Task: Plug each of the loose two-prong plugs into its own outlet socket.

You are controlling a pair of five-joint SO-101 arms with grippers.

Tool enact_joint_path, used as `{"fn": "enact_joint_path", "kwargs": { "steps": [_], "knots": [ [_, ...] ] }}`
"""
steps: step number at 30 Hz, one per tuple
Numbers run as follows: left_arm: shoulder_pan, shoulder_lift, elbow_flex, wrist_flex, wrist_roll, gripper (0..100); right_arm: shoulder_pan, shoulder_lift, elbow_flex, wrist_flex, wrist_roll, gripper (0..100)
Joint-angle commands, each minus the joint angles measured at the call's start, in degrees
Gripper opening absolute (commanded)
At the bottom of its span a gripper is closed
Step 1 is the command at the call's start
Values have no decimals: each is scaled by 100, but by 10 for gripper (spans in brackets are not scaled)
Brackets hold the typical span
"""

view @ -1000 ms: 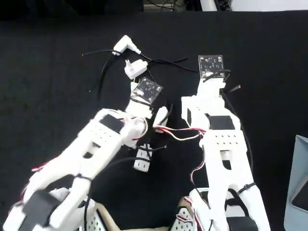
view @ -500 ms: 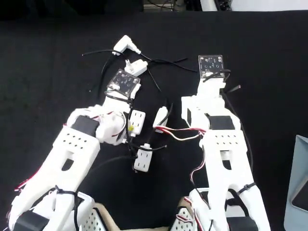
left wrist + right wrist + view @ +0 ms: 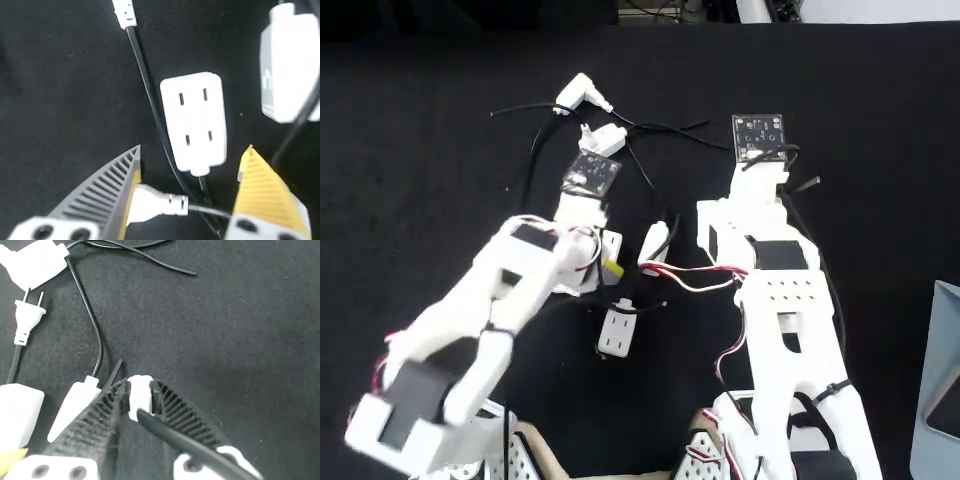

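My left gripper (image 3: 192, 155) hangs open just above a white two-socket outlet (image 3: 195, 120), whose slots are bare. A small white plug (image 3: 150, 205) on a black cord lies between its grey and yellow fingers, untouched. In the high view the left gripper (image 3: 602, 258) covers part of that outlet (image 3: 610, 243). A second outlet (image 3: 617, 335) lies nearer the arm bases. My right gripper (image 3: 140, 402) is shut on a white plug (image 3: 140, 392) with a black cord. Two loose plugs (image 3: 582, 95) (image 3: 603, 138) lie at the back.
A white plug body (image 3: 655, 242) lies between the two arms. Black cords (image 3: 650, 128) criss-cross the black table behind the grippers. A blue-grey container (image 3: 940, 380) stands at the right edge. A two-prong plug (image 3: 27, 315) lies beside an adaptor (image 3: 35, 260).
My left arm swung left, then came back a little to the right and now sits over the upper outlet. The right arm has kept still.
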Motion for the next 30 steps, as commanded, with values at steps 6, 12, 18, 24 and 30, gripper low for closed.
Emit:
{"fn": "enact_joint_path", "kwargs": {
  "steps": [6, 12, 18, 24, 30],
  "knots": [
    [171, 985, -866, -88, -343, 140, 53, -4, -233, -70, 0, 12],
    [145, 360, -752, 97, -712, 66, 53, -4, -233, -70, 0, 12],
    [136, -598, -743, 826, -870, 55, 53, -4, -233, -70, 0, 12],
    [-22, -1064, -725, 1451, -1873, 55, 53, -4, -233, -70, 0, 12],
    [-690, -1081, -646, 1503, -2637, 55, 44, -4, -233, -70, 0, 12]
  ]
}}
